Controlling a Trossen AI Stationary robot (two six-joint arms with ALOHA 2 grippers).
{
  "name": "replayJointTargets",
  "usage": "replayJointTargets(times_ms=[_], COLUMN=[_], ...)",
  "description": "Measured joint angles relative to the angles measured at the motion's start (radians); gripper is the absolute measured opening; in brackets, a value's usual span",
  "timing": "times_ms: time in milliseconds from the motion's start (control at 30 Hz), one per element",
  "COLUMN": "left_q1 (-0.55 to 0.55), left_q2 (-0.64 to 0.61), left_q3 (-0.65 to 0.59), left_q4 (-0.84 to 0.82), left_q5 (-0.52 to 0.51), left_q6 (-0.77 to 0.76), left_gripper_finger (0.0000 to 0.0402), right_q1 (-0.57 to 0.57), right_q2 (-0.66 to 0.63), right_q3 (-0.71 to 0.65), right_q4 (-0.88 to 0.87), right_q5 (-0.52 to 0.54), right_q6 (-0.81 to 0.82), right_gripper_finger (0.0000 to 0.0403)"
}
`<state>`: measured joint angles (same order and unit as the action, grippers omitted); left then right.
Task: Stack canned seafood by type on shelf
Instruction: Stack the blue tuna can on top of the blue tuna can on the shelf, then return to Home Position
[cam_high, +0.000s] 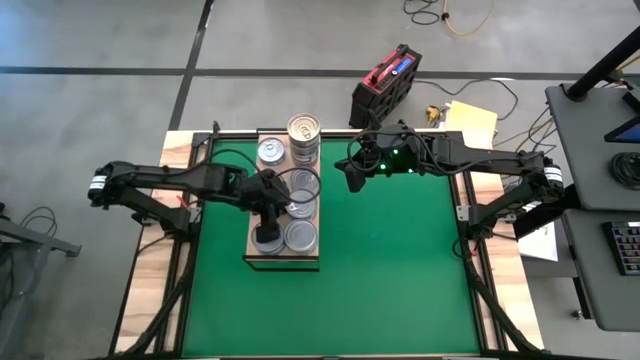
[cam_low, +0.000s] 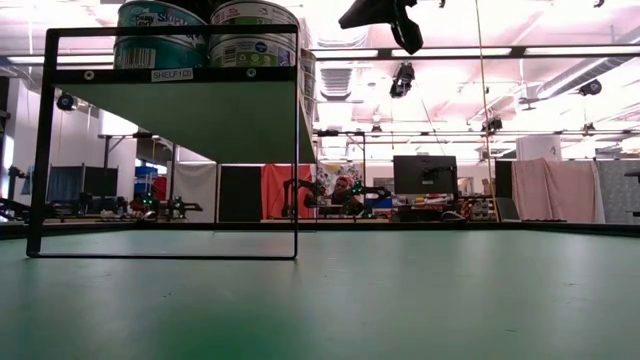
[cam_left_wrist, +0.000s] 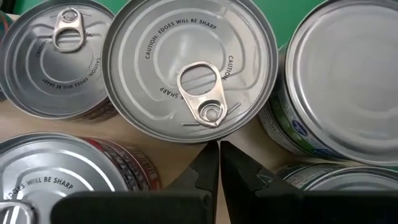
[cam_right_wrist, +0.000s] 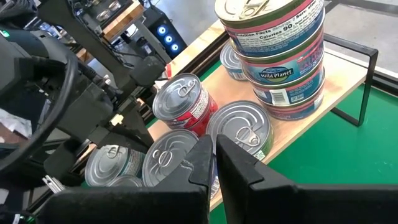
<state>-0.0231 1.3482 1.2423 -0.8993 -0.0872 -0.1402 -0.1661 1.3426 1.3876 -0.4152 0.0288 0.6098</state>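
My left gripper (cam_left_wrist: 219, 155) hangs low over the shelf (cam_high: 254, 262), fingers pressed together and holding nothing, with the pull-tab lid of a silver tin (cam_left_wrist: 189, 68) just ahead of the tips. My right gripper (cam_right_wrist: 213, 155) waits above the green mat (cam_high: 400, 270), beside the shelf's far end, also closed and empty. All the canned seafood I can see already sits on the wooden board: a tall stack (cam_right_wrist: 277, 53) at the far end and the rest in low groups, including a red-labelled tin (cam_right_wrist: 180, 102). I judge the sorting nearly finished, with me between picks. Next I would need to spread my left fingers around one tin's rim, lift it clear of its neighbours, and set it squarely on a matching one.
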Motion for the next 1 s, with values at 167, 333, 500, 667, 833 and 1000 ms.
replayJointTargets(times_ms=[167, 333, 500, 667, 833, 1000], left_q1=[0.0, 0.0, 0.001, 0.0, 0.001, 0.001], left_q2=[-0.029, -0.094, -0.158, -0.185, -0.18, -0.155], left_q3=[0.041, 0.086, 0.093, 0.091, 0.09, 0.09], left_q4=[-0.059, -0.08, -0.076, -0.032, 0.016, 0.056], left_q5=[0.0, 0.0, 0.0, -0.001, -0.03, 0.012], left_q6=[0.002, 0.042, 0.064, 0.014, -0.079, -0.157], left_gripper_finger=[0.0, 0.0, 0.0, 0.0, 0.0, 0.0], right_q1=[0.0, 0.0, 0.0, 0.002, 0.0, 0.002], right_q2=[0.0, 0.0, 0.0, 0.0, 0.0, 0.0], right_q3=[0.0, 0.0, 0.0, 0.0, 0.0, -0.001], right_q4=[0.0, 0.0, 0.0, 0.0, 0.0, 0.075], right_q5=[0.0, 0.0, -0.001, -0.001, -0.001, -0.009], right_q6=[-0.001, -0.036, -0.126, -0.148, -0.159, -0.183], right_gripper_finger=[0.0013, 0.0013, 0.0013, 0.0013, 0.0013, 0.0013])
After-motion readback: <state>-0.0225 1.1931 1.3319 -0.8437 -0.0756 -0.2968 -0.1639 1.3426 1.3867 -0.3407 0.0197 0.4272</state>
